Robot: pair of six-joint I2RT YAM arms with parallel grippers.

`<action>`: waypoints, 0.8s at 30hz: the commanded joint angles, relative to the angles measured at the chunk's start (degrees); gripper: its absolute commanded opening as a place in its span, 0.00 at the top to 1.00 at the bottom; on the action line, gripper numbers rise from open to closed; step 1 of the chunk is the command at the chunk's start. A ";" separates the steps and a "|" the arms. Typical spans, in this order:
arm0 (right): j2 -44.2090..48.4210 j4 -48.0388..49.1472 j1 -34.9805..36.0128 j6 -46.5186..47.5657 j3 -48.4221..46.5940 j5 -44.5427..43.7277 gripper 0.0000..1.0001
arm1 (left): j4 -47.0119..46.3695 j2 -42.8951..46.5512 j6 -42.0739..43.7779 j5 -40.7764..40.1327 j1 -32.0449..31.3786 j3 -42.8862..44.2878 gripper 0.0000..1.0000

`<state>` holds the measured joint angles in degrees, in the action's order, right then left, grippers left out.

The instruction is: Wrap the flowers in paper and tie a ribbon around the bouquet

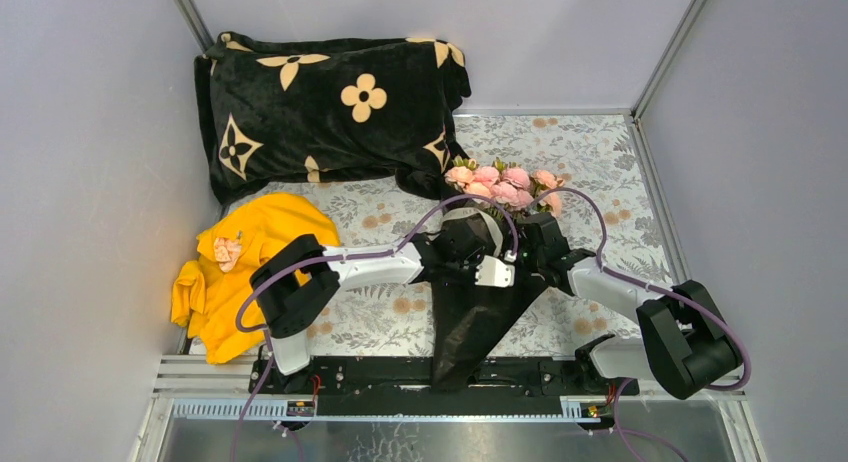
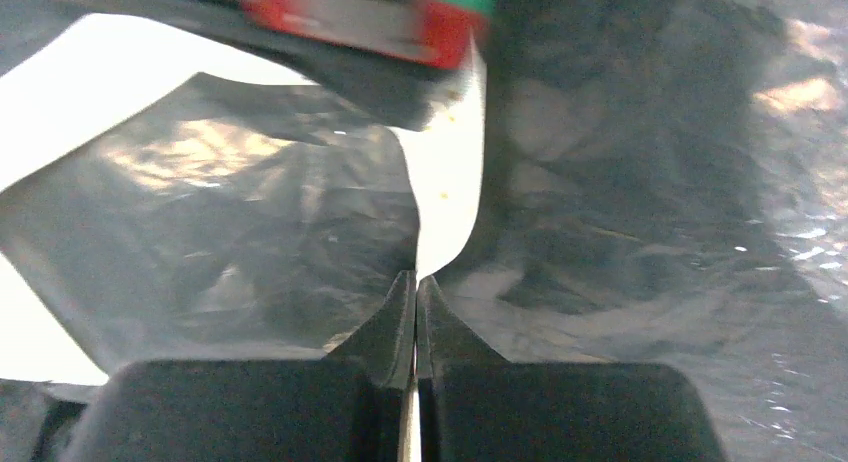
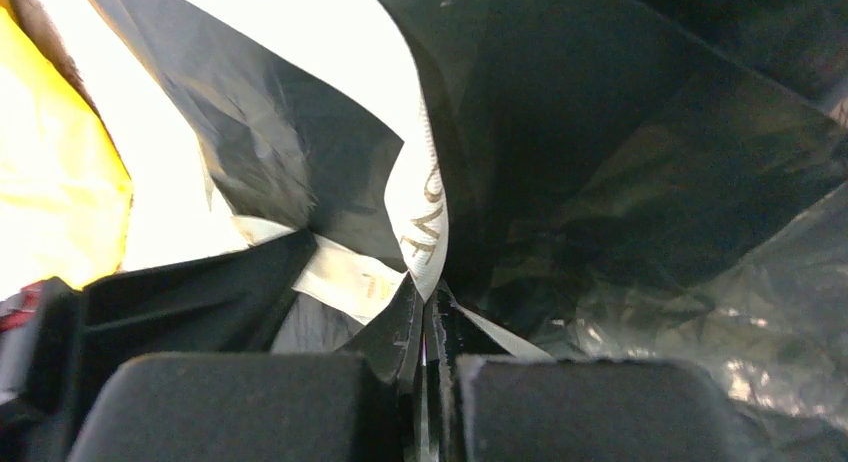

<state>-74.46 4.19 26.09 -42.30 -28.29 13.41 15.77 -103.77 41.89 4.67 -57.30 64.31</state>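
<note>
Now both grippers crowd the neck of the bouquet (image 1: 478, 312), which lies mid-table between the arms.
The right gripper (image 3: 428, 302) is clamped on the printed cream ribbon (image 3: 425, 207). The left gripper (image 2: 415, 287) is pinched fully closed against the black paper (image 2: 260, 232); whether it has ribbon too, I cannot tell. Pink roses (image 1: 505, 187) top the cone. A tug with one end loose would likely slide the ribbon off or unroll the crinkly wrap.

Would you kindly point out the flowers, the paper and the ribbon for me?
flowers (image 1: 505, 185): top external view, on the middle pink blooms.
paper (image 1: 472, 322): top external view, on the cone's lower part.
ribbon (image 3: 430, 197): right wrist view, on the lettered cream strip.
</note>
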 commanded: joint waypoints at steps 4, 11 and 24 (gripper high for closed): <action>0.15 -11.58 -0.60 7.56 -5.61 4.59 0.96 | 2.02 1.98 -5.56 -3.90 -0.02 9.02 1.00; -0.99 -21.46 -0.72 15.57 -11.25 6.46 0.68 | 4.86 2.29 -9.08 -1.57 0.14 11.89 1.00; -1.20 -37.72 -1.99 25.10 -15.80 11.45 0.65 | -3.69 2.19 -16.81 -6.31 4.34 11.02 1.00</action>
<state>-76.12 -26.46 24.58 -21.45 -40.75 22.31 17.65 -102.78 27.83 0.78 -53.93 75.29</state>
